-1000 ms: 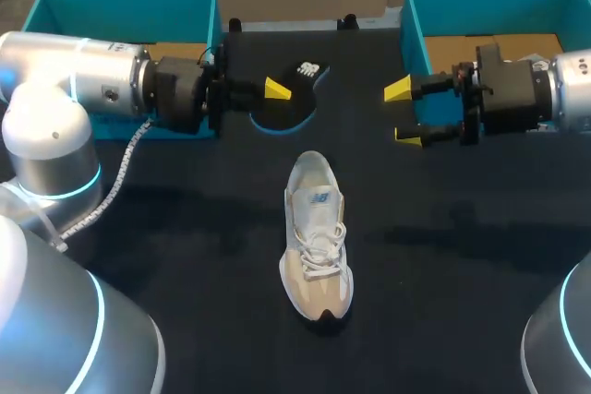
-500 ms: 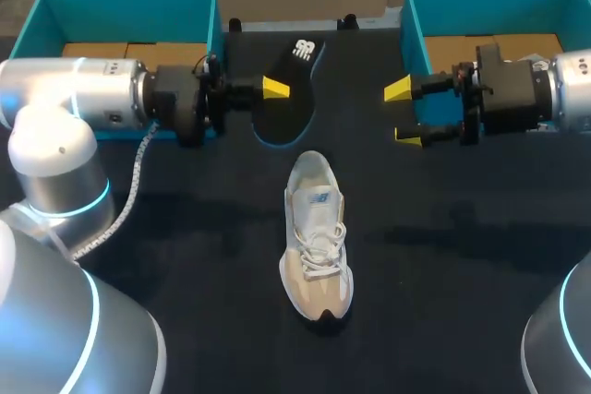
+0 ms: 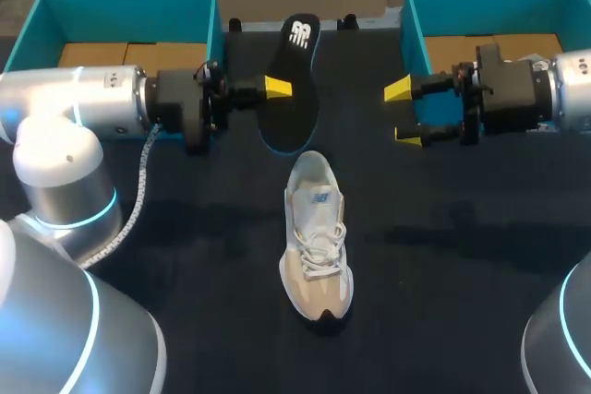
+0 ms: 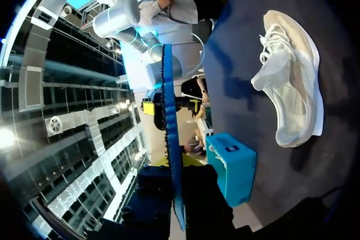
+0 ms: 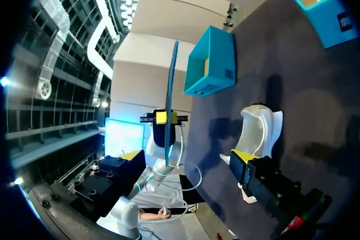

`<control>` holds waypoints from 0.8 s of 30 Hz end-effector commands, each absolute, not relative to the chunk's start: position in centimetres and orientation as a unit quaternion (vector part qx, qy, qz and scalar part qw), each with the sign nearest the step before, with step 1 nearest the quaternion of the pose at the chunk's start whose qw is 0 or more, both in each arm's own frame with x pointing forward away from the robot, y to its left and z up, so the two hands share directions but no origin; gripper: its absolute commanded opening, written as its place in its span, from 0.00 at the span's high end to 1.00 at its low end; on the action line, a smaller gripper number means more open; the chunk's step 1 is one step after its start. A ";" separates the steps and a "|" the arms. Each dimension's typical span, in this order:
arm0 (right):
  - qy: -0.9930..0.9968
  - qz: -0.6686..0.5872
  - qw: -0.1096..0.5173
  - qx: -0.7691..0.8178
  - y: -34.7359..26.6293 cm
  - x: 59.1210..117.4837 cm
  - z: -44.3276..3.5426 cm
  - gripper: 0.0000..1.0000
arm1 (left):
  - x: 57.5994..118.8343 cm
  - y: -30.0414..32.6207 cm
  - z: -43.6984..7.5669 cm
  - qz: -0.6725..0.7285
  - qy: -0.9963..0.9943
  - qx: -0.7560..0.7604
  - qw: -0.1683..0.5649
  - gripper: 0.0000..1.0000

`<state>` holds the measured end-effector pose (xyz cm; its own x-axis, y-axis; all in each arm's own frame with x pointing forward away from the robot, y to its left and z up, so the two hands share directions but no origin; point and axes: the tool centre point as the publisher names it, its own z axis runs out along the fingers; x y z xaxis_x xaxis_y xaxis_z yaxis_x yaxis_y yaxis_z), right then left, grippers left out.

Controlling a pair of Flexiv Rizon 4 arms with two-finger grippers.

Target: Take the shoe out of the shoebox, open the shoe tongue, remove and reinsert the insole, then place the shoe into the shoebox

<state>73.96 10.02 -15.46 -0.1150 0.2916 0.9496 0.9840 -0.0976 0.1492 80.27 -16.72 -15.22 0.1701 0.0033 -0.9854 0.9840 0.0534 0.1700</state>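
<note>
A black insole (image 3: 292,80) with a blue rim hangs above the table's far middle, its heel end pointing to the far edge. My left gripper (image 3: 277,89) is shut on its side edge. In the left wrist view the insole (image 4: 170,139) shows edge-on, rising from between the fingers. The beige and white shoe (image 3: 317,239) lies upright on the black table (image 3: 185,256), toe toward me, heel just below the insole. My right gripper (image 3: 404,113) stands open and empty to the right of the insole, in front of the right shoebox (image 3: 411,25). Well below its fingertips (image 5: 242,158) lies the shoe (image 5: 263,130).
Two teal shoeboxes stand open at the far corners, the left shoebox (image 3: 120,5) behind my left arm. A grey cable (image 3: 138,168) hangs from the left wrist. The shoe (image 4: 292,82) has bare black table on both sides and in front.
My left gripper has swung the insole up and away, so its printed heel end now points at the table's far edge. The right arm and the shoe have not moved.
</note>
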 end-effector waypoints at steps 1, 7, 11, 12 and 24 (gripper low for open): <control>-0.568 -0.484 0.357 -0.562 10.3 74.0 -15.5 0.00 | 80.4 -17.0 -15.4 -0.439 0.469 0.523 0.560 1.00; -0.568 -0.484 0.357 -0.562 10.3 74.0 -15.5 0.00 | 80.7 -17.0 -15.5 -0.432 0.468 0.525 0.564 1.00; -0.574 -0.474 0.363 -0.561 11.2 74.4 -15.5 0.00 | 80.7 -17.2 -15.6 -0.432 0.464 0.512 0.579 1.00; -0.576 -0.473 0.364 -0.559 11.5 74.5 -15.5 0.00 | 80.7 -17.3 -15.5 -0.440 0.466 0.503 0.580 1.00; -0.586 -0.462 0.374 -0.551 14.8 76.3 -15.9 0.00 | 80.7 -17.3 -15.5 -0.440 0.466 0.503 0.580 1.00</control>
